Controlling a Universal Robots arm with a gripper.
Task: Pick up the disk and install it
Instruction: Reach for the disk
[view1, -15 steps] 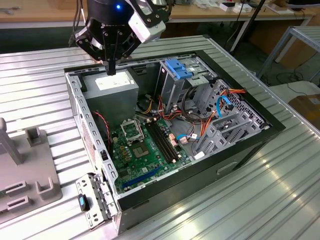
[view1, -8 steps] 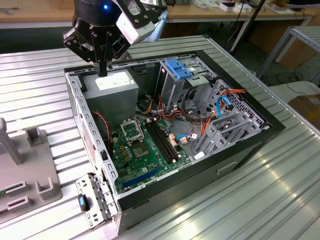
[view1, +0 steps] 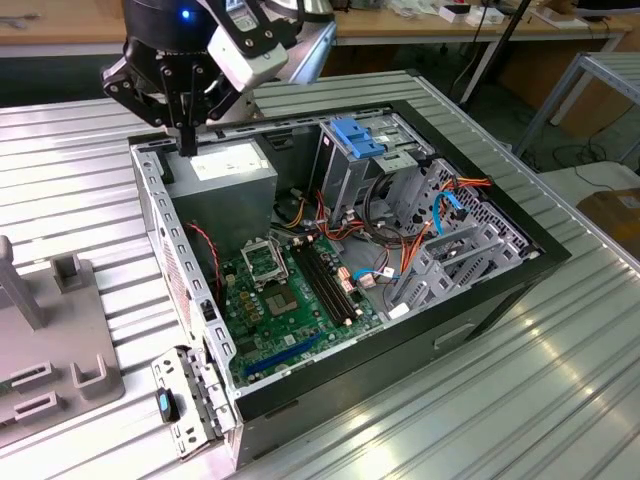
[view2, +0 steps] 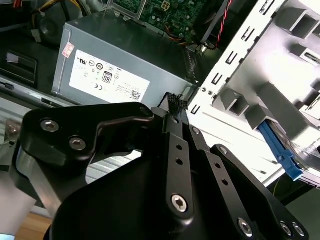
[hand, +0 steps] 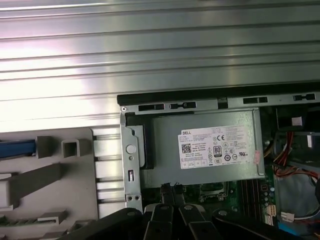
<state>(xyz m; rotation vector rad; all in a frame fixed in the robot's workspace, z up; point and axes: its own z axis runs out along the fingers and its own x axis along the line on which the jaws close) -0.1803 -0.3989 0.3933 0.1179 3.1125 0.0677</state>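
Exterior view: a low sideways move could clip the computer case (view1: 150, 215) wall, because the gripper (view1: 187, 140) points straight down close over the corner by the power supply (view1: 232, 170). Second wrist view: the fingers meet, gripping nothing; the disk (view2: 280, 150) seems to sit in the grey stand (view2: 260, 100) outside the case. First wrist view: its blue rail (hand: 17, 148) lies there.

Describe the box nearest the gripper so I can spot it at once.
Start at the open computer case on the ribbed metal table. In its corner towards the exterior view's upper left, close by the gripper, sits a grey metal box. Unlike the green board and the blue-topped cage beside it, it is plain grey with a white sticker.
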